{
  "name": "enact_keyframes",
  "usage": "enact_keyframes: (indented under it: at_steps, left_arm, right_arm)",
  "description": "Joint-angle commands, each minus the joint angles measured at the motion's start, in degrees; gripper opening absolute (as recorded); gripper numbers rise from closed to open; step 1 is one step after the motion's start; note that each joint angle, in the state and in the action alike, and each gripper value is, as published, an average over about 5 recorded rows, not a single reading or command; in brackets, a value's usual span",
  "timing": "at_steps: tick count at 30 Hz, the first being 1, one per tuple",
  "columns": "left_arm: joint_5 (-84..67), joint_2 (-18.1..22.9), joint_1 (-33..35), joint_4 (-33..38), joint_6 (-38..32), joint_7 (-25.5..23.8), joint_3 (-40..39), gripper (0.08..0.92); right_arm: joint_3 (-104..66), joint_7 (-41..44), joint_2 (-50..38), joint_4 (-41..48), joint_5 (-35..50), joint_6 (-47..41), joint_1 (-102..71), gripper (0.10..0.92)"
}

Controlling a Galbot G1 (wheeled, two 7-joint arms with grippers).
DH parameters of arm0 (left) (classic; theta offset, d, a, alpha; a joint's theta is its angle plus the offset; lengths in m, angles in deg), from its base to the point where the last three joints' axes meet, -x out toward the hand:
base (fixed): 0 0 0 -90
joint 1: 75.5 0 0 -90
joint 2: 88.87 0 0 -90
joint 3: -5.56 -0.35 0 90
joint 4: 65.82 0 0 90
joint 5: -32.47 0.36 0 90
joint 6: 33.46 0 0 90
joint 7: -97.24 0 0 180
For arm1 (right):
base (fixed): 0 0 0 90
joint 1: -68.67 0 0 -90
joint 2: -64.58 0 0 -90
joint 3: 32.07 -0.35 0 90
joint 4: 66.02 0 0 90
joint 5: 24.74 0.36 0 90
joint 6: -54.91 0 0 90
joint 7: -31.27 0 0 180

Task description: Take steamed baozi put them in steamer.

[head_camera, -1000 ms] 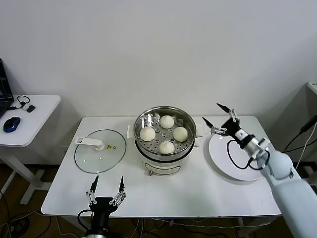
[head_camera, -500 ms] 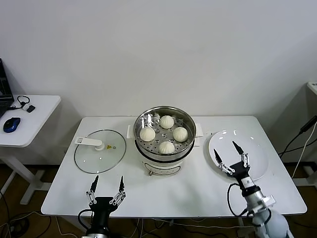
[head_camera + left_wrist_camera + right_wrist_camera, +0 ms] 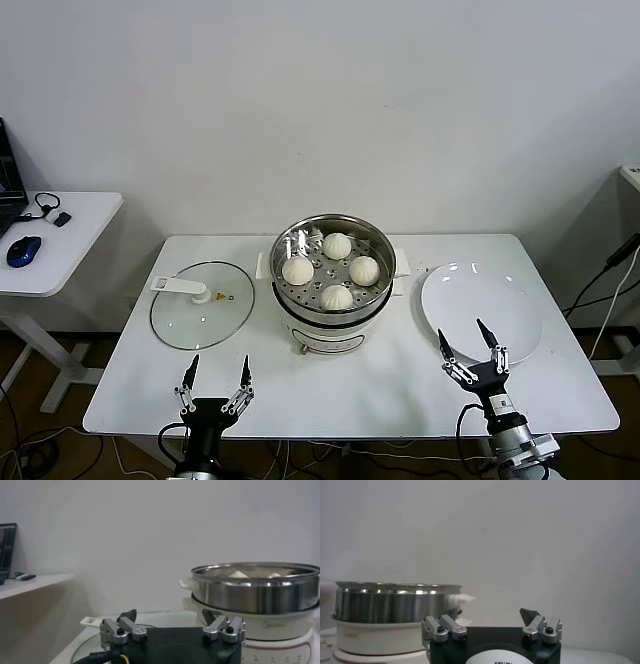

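Baozi, four of them, smooth white domes, are sitting inside the steamer (image 3: 334, 278) right at the middle of the white worktop (image 3: 140, 370): one at the back (image 3: 337, 245), one on the robot's left (image 3: 298, 269), one on its right (image 3: 364, 269) and one nearest the front (image 3: 336, 296), none touching another, all resting on a perforated steel tray. The steamer's wall is round polished steel with a bright rolled rim, seated on a glossy white base with stubby side handles. To its left a round glass lid (image 3: 202, 304) lies flat with a white handle across its top. To its right sits a flat, shiny white plate (image 3: 481, 311), bare. Low at the front edge, the left gripper (image 3: 213, 383) hangs in front of the lid, its thin black-tipped fingers (image 3: 192, 368) spread apart and holding nothing. The right gripper (image 3: 470, 349) sits at the near rim of the plate, fingers (image 3: 486, 333) splayed wide as well, nothing between them. Off to the far left there's a small white side table (image 3: 85, 225) with a blue mouse (image 3: 23, 250) on it.
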Motion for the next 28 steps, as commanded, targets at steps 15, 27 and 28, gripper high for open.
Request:
enact_keyframes:
  at_steps: [15,27,28]
  left_arm:
    - [0.1,-0.1,0.3,0.1,-0.4,-0.2,0.1,0.823]
    - [-0.1,-0.1,0.1,-0.1,-0.4,-0.4,0.1,0.823]
    - [-0.1,-0.1,0.1,-0.1,-0.4,-0.4,0.2,0.823]
  right_arm:
    - [0.9,0.2,1.6,-1.6,2.7,-6.4,-4.3,0.823]
    - [1.7,0.2,1.6,-2.3,2.9,-7.9,-4.2,0.823]
    - [1.7,0.2,1.7,-2.3,2.8,-7.9,-4.2,0.823]
